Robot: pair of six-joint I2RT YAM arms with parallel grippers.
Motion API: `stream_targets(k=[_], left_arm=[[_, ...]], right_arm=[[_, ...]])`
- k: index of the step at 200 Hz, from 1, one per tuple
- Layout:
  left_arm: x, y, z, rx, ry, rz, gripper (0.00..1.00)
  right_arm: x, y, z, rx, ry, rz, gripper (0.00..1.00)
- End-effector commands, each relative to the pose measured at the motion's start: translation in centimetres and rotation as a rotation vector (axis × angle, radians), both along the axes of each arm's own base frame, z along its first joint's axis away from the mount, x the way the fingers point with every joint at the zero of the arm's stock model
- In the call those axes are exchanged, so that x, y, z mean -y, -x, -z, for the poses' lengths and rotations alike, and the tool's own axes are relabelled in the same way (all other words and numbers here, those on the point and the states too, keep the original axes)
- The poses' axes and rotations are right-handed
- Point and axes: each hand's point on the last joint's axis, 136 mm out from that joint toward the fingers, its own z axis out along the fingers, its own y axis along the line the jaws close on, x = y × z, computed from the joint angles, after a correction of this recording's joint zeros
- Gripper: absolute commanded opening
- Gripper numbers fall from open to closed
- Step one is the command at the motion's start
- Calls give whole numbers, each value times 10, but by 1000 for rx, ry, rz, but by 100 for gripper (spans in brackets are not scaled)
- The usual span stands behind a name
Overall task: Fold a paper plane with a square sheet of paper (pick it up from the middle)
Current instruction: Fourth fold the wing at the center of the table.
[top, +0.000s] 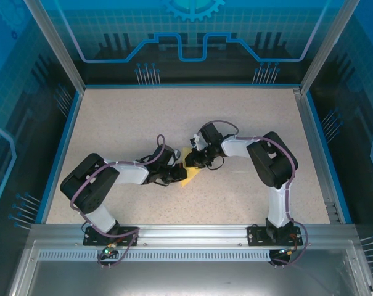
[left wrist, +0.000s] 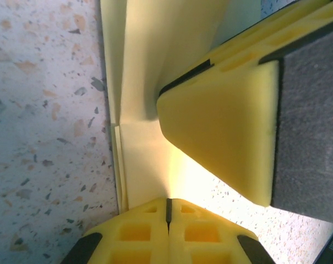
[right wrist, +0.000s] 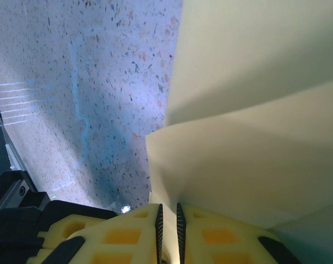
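- I'm looking at a beige speckled table [top: 112, 123] with a blue rim. It is boxed in by clear walls [top: 192, 37] printed with blue lines, and an aluminium rail [top: 186, 234] runs along the near edge where both arms are bolted.
- From above, both arms bend inward and meet near the middle of the table. The square sheet of paper [top: 190, 176] is a small yellow patch between the two wrists, mostly covered by them.
- The left gripper [left wrist: 168, 204] is clenched, its yellow fingers pressed flat together with just a dark seam between them. The paper lies on the table ahead of the tips and reaches them; I cannot tell whether an edge is caught.
- The left wrist camera gives me what the overhead cannot. The sheet is doubled over, with layered edges along its left side, and one right-arm finger [left wrist: 221, 137] with a dark pad sits over the paper at the right.
- The right gripper [right wrist: 168, 212] is pinched on the paper. A pale strip sits in the narrow slot between its pads, and the sheet rises from there in angled flaps.
- That camera also shows the table at left under a bluish cast.
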Motion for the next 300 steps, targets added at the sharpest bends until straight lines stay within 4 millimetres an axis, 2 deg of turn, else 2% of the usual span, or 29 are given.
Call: stream_targets(k=[1, 40, 152, 224, 300], left_arm=[[-42, 42, 56, -171, -220, -5, 0], [-44, 45, 60, -182, -227, -2, 0], [-45, 47, 59, -187, -232, 1, 0], [-46, 49, 60, -190, -238, 6, 0], [-46, 49, 60, -189, -241, 11, 0]], right_arm=[[8, -11, 12, -8, 34, 42, 17], [18, -29, 20, 1, 79, 85, 17], [28, -59, 13, 31, 96, 135, 18], [40, -83, 19, 19, 99, 164, 19], [51, -106, 15, 19, 92, 203, 20]])
